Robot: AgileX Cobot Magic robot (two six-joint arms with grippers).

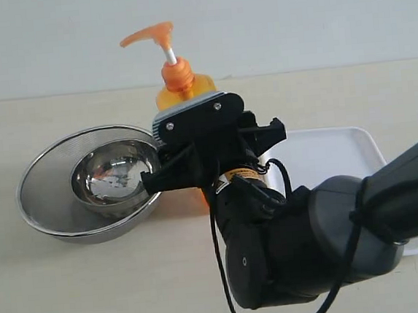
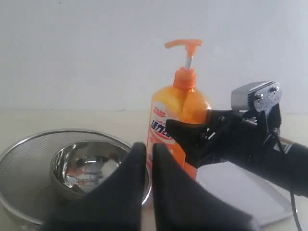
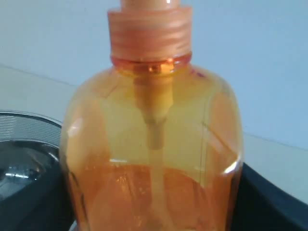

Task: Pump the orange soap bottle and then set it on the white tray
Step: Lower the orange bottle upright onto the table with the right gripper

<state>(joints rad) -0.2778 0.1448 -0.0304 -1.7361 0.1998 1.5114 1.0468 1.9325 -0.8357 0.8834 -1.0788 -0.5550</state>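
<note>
The orange soap bottle (image 1: 181,86) stands upright between a steel bowl and the white tray (image 1: 326,153), its pump head (image 1: 147,36) raised on the white stem. My right gripper (image 1: 209,160) reaches in from the front and is shut on the bottle's body, one dark finger on each side. In the right wrist view the bottle (image 3: 154,159) fills the picture. My left gripper (image 2: 149,149) is shut on nothing, its tips short of the bottle (image 2: 175,108) and in front of the bowl. The bottle's base is hidden by the right arm.
A shiny steel bowl (image 1: 115,176) sits inside a wire mesh strainer (image 1: 44,193), just left of the bottle. The white tray (image 2: 240,192) lies right of the bottle, partly under the right arm. A pale wall runs behind the table.
</note>
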